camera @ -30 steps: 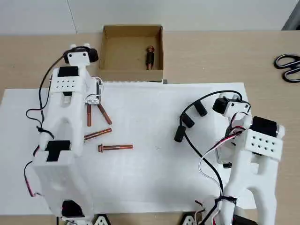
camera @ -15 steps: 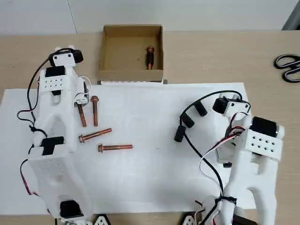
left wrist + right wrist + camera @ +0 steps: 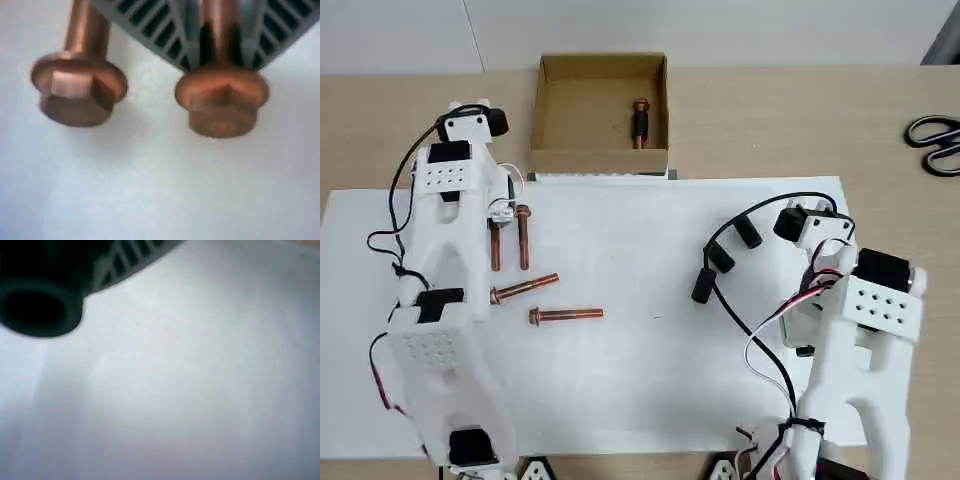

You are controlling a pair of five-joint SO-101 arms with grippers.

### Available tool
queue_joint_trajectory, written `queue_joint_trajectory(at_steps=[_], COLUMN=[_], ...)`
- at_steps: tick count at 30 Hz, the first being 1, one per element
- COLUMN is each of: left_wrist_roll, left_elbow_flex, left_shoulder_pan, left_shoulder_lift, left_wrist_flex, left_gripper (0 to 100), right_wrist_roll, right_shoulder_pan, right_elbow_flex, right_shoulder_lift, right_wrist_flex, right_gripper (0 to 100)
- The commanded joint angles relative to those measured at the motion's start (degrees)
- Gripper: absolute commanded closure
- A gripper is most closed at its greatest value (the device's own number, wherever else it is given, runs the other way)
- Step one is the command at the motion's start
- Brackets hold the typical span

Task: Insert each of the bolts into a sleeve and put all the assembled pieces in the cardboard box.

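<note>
Two copper bolts lie side by side under my left arm (image 3: 450, 230) on the white sheet (image 3: 650, 380). My left gripper (image 3: 503, 212) is shut on one bolt (image 3: 222, 102), whose shaft runs against the ribbed grey finger (image 3: 150, 35). The other bolt (image 3: 77, 90) lies free beside it. Two more bolts (image 3: 525, 288) (image 3: 565, 315) lie below them. My right gripper (image 3: 95, 270) holds a black sleeve (image 3: 36, 310) over the sheet, open end toward the camera. Three loose sleeves (image 3: 720, 257) lie left of the right arm (image 3: 865, 330). The cardboard box (image 3: 560, 100) holds one assembled piece (image 3: 640, 122).
Scissors (image 3: 935, 143) lie at the far right on the wooden table (image 3: 800, 110). Black cables (image 3: 750, 320) loop from the right arm across the sheet. The sheet's middle, right of the bolts, is bare.
My left arm swung left and then partly back. The two bolts near its gripper went from splayed to nearly parallel and upright. The right arm kept still.
</note>
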Motion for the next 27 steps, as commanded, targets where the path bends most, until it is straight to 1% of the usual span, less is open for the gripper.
queue_joint_trajectory(at_steps=[1, 6, 9, 13, 18, 23, 27], left_wrist_roll=[-0.3, -0.2, -0.3, -0.4, -0.6, -0.6, -0.5], left_elbow_flex=[0.0, -3.0, -8.0, -15.1, -22.1, -24.1, -23.2], left_shoulder_pan=[0.1, 0.2, 0.2, 0.4, 3.4, 7.0, 9.1], left_shoulder_lift=[2.1, 2.1, 1.4, -2.7, -9.9, -15.6, -20.7], left_wrist_flex=[0.0, 1.5, 6.0, 11.3, 17.0, 20.6, 21.2], left_gripper=[99, 99, 99, 99, 99, 99, 99], right_wrist_roll=[0.4, 0.4, 0.4, 0.4, 0.4, 0.4, 0.5], right_shoulder_pan=[0.4, 0.4, 0.3, 0.2, 0.2, 0.2, 0.2], right_elbow_flex=[0.1, 1.0, 1.0, 0.9, 0.7, 0.6, -1.1], right_shoulder_lift=[-1.5, -1.6, -1.7, -1.7, -1.7, -1.8, -1.8], right_wrist_flex=[-0.4, -1.1, -1.1, -1.0, -1.0, -1.0, 0.5], right_gripper=[99.4, 99.4, 99.4, 99.4, 99.4, 99.4, 99.4])
